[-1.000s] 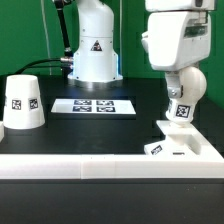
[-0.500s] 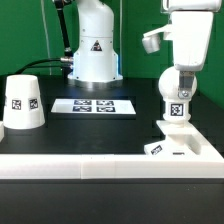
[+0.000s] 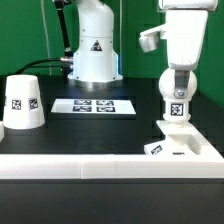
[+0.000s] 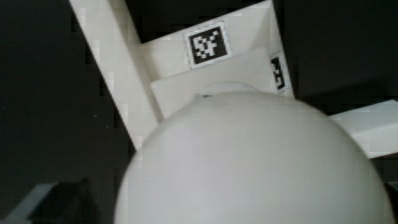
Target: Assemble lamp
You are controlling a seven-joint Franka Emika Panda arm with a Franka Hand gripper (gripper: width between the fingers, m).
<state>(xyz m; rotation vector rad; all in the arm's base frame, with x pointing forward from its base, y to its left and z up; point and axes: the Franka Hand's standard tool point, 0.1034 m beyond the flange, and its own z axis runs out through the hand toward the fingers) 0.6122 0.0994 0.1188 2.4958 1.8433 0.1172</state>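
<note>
Arm upright over the tabletop's front corner on the exterior view's right, wrist pointing down; gripper (image 3: 176, 72) pinching the bulb (image 3: 172, 90) from above; bulb directly over the base (image 3: 184, 145), contact cannot be told; shade (image 3: 22, 103) mouth-down by the opposite edge; marker board (image 3: 93, 105) mid-table; white rail (image 3: 70, 160) along the front edge.

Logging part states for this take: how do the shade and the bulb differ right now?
The shade is a tapered cup, the bulb rounded. The shade stands alone on the table; the bulb is held by the gripper, over the base. Both are white and tagged.
</note>
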